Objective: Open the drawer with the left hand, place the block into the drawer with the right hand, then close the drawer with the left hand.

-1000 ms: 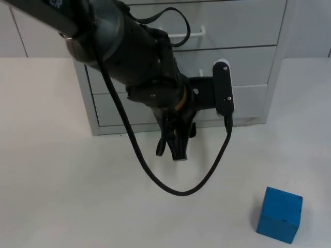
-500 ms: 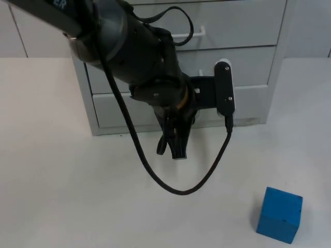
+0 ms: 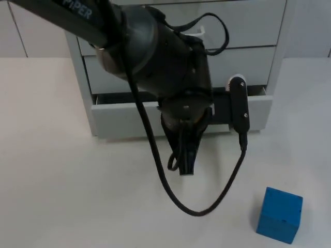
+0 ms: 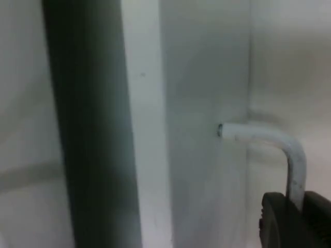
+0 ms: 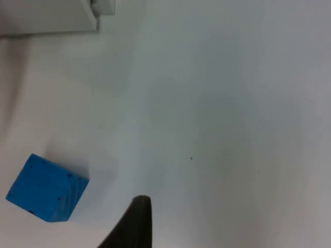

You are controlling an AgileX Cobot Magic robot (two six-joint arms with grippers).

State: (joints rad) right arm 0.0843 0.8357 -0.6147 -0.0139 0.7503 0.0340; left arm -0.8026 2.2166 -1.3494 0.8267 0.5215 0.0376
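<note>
**Bottom drawer drawn partly out, block on the table**

A blue block [image 3: 279,215] is seen nearest, at about 5 o'clock on the white table [image 3: 62,196]; the right gripper [image 5: 135,223] is held over the table just beside it, and its fingers are wide apart. Farther off, the left gripper [image 3: 187,164] is clamped on the white handle [image 4: 269,142] of the bottom drawer [image 3: 129,118], which is drawn partly out of the grey cabinet [image 3: 248,31] at 12 o'clock.

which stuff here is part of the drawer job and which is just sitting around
Part of the job:
- bottom drawer, pulled partly out
- its white handle, with the left claw on it
- blue block, loose on the table
- right claw, waiting above the table near the block

Just there:
- upper drawers of the grey cabinet, closed
</note>
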